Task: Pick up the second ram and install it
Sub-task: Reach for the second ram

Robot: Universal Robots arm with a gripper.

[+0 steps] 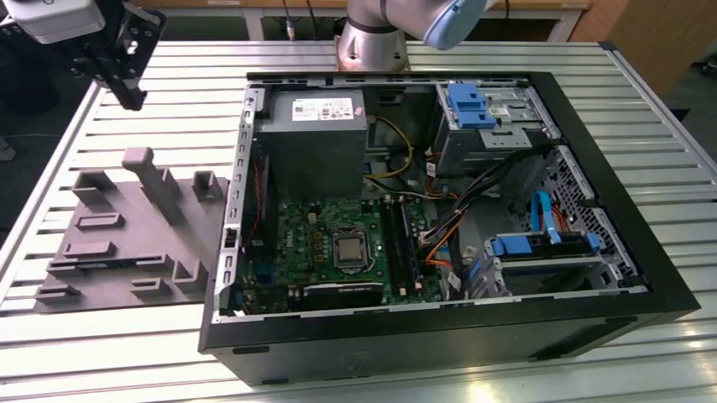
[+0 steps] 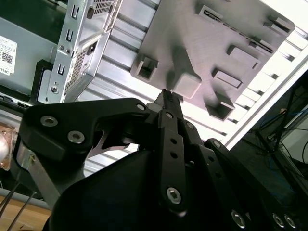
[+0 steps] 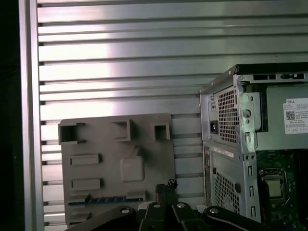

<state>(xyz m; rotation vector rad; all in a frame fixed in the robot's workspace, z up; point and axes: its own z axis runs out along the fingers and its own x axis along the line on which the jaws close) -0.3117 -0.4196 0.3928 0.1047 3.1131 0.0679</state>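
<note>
A slatted aluminium table (image 1: pixel 112 344) carries an open black computer case (image 1: pixel 448 336) lying on its side. Inside, a grey power supply (image 1: pixel 311 143) sits at the far end. A green motherboard (image 1: pixel 300 235) lies just beside it, nearer the camera, with a square processor (image 1: pixel 349 248) near its middle. Orange cables (image 1: pixel 439 252) run between the board and the drive bays, where blue brackets (image 1: pixel 468 105) show. On the exterior view's left, beside the case, a light grey plastic fixture (image 1: pixel 112 252) lies flat on the table, with several uprights (image 1: pixel 151 180) rising from it.
</note>
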